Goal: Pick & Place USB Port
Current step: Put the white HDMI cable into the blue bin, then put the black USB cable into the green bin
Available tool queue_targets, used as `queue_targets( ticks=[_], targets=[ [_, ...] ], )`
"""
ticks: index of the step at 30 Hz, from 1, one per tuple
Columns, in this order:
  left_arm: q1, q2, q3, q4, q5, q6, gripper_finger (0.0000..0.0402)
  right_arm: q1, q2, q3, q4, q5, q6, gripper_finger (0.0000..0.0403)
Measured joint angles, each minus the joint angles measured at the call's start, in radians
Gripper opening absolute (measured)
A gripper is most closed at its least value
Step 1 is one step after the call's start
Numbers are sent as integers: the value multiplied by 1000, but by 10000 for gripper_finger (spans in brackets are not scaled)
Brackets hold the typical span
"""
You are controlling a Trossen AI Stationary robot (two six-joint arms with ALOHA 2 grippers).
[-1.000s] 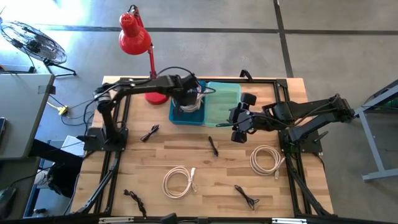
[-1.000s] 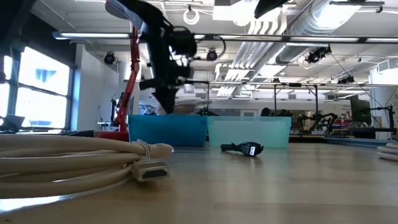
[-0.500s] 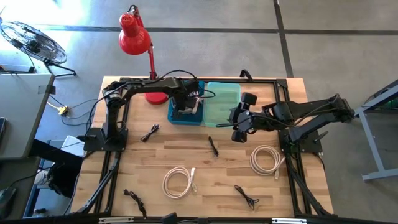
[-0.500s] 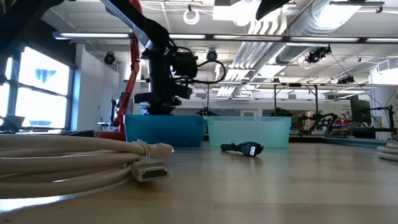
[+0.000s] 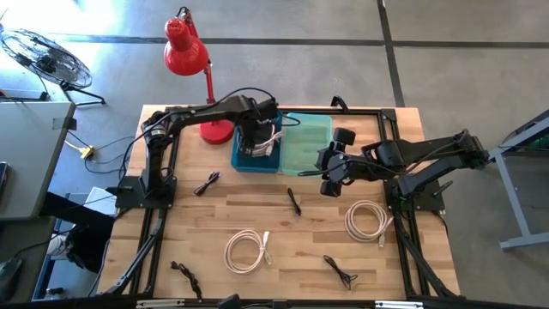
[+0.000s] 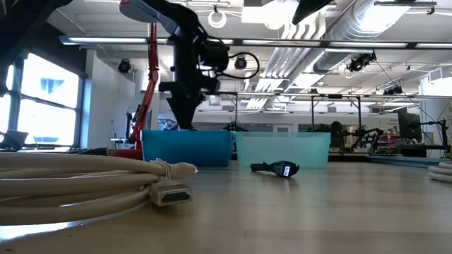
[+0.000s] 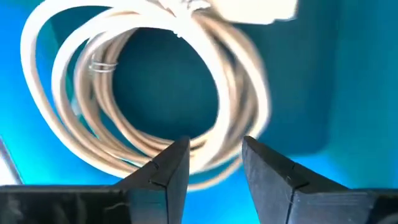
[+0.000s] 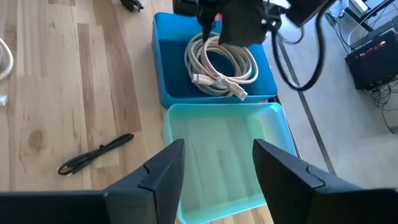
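A white coiled USB cable (image 8: 221, 65) lies on the floor of the blue bin (image 5: 243, 161) at the table's far side. My left gripper (image 7: 216, 155) hangs open just above that coil (image 7: 81, 124), fingers pointing down and nothing between them. In the low view it (image 6: 185, 125) stands just above the bin's rim. My right gripper (image 8: 217, 168) is open and holds nothing. It hovers over the near edge of the teal bin (image 5: 309, 142), right of the blue bin.
On the wooden table lie two more white cable coils (image 5: 249, 251) (image 5: 367, 219) and several black cables, one (image 5: 294, 202) just in front of the bins. A red desk lamp (image 5: 190, 60) stands at the far left, left of the blue bin.
My left gripper dipped down into the blue bin and has come back up to just above its rim. The white cable coil stays in the bin below it.
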Motion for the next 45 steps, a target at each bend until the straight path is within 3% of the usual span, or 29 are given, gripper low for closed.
queue_targets(
  ticks=[6, 12, 17, 20, 23, 27, 31, 38, 41, 45],
  targets=[
    [-58, -1, 94, -222, 30, -56, 156, 0, 0, 0, -18, 1, 2, 183],
    [-193, -2, 99, -410, 32, -133, 157, 0, 0, 0, -54, 2, 26, 183],
    [-370, -2, 97, -454, -89, -222, 157, 0, 0, 0, -76, 3, 41, 183],
    [-481, -26, 63, -452, -168, -259, 156, 0, 0, 0, -91, 3, 50, 183],
    [-572, -67, -4, -449, -170, -299, 154, 0, 0, 0, -105, 3, 58, 183],
    [-640, -168, -133, -415, -232, -464, 154, 0, 0, 0, -115, 3, 69, 183],
    [-649, -337, -315, -356, -276, -614, 154, 0, 0, -32, -81, 4, 59, 183],
    [-517, -671, -630, -34, -142, -718, 154, 0, 1, -134, 30, -7, 17, 183],
    [-452, -758, -723, 23, -64, -769, 153, 0, 1, -150, 72, -12, 13, 183],
    [-386, -813, -816, 31, -44, -851, 154, 0, 0, -157, 106, -40, 6, 183]
  ],
)
